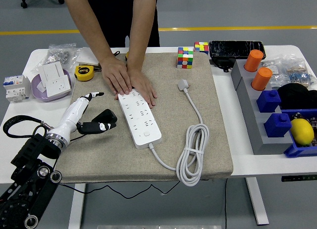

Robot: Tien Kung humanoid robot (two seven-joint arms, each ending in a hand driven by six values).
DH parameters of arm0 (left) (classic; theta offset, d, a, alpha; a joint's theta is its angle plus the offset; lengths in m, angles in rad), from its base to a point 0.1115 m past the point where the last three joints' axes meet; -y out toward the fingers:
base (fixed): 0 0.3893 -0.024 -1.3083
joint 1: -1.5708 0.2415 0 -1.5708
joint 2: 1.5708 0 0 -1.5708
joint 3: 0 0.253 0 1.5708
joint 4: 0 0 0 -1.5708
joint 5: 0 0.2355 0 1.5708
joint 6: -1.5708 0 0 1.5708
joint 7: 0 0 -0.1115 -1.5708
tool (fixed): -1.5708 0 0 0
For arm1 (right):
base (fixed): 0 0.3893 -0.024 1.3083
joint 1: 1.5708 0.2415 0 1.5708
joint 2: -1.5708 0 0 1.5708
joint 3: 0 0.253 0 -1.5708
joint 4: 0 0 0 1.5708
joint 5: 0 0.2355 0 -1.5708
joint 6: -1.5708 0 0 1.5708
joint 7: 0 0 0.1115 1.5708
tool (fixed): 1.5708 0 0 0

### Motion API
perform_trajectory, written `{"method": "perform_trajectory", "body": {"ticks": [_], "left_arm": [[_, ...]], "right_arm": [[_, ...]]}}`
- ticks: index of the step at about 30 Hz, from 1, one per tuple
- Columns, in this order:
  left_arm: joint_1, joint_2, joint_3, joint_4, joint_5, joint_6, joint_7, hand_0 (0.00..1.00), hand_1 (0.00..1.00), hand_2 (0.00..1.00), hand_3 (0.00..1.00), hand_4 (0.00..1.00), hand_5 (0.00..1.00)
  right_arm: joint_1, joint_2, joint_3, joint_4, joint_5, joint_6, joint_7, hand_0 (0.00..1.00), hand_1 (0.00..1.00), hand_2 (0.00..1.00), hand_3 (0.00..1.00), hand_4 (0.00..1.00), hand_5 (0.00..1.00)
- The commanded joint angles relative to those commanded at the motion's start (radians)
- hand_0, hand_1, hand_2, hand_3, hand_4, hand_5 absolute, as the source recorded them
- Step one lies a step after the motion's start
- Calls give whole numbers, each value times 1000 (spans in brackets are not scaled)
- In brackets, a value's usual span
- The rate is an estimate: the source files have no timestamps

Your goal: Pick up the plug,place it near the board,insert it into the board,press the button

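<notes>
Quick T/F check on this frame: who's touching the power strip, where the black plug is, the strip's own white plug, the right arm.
1. A person's two hands press on the far end of the power strip. True.
2. The left hand holds a black plug beside the strip, to its left. True.
3. The black plug is already pushed into the strip. False: it is apart from the strip, over the beige mat.
4. The strip's own white plug sits in a wall socket. False: it lies loose on the mat, its cable coiled nearby.
5. The right arm reaches over the strip. False: no right arm is in view.
</notes>
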Motion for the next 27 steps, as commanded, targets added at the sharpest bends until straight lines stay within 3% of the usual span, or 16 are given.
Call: {"method": "perform_trajectory", "body": {"ticks": [13,14,15,20,21,26,27], "left_arm": [[-52,-33,15,149,35,60,-23,885,932,881,848,998,186],[-53,-36,15,156,35,65,-25,885,932,881,848,998,186],[-53,-39,14,166,35,74,-26,823,878,828,825,998,192],[-53,-42,10,183,35,106,-29,823,878,828,825,998,192],[-54,-42,9,186,35,116,-30,687,666,573,668,998,183],[-60,-45,3,208,35,159,-31,687,666,573,668,998,183],[-62,-46,0,217,35,163,-32,581,519,454,515,722,79]], "right_arm": [[2,1,2,0,6,-2,1,873,725,718,711,998,671],[2,1,2,0,7,-2,1,873,725,718,711,998,671],[2,2,3,0,6,-2,1,874,725,717,710,998,671],[1,3,5,0,6,-2,1,874,725,717,710,998,671],[1,3,6,0,5,-2,1,873,726,718,710,998,671],[1,3,8,0,3,-1,1,873,726,718,710,998,671],[2,3,6,0,6,-1,1,875,726,718,710,998,671]]}}
